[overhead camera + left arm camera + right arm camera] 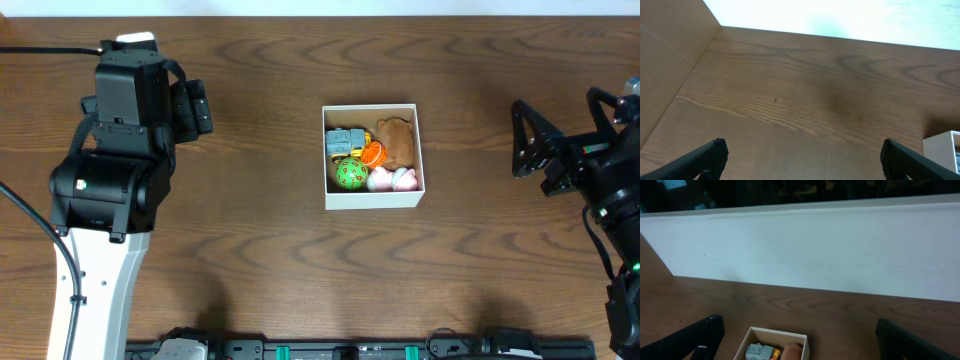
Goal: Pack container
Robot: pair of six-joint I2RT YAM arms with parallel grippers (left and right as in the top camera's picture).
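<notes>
Container (375,198) sits at mid-table, slightly right of centre, flat on its base with the opening facing straight up. It looks square, so no clear long axis; its sides run parallel to the table edges. White walls, brown inside.

Inside, packed close: grey-blue robot toy (343,141) back left, brown toy (398,140) back right, orange piece (374,153) between them, green ball (350,174) front left, pink toy (392,179) front right. All are below the rim.

Left gripper (802,155) is well to the left of the container, fingers spread wide, nothing between them, over bare wood. One white corner of the container shows at the right edge of the left wrist view.

Right gripper (800,326) is well to the right, also spread wide and empty, facing the container, whose rim shows low in that wrist view.

Table (250,230) is dark brown wood grain, matte, with soft arm shadows. A white wall (805,250) runs along one table edge, with a dark room above it, details unreadable. A light wood panel (665,60) stands on the left in the left wrist view.
</notes>
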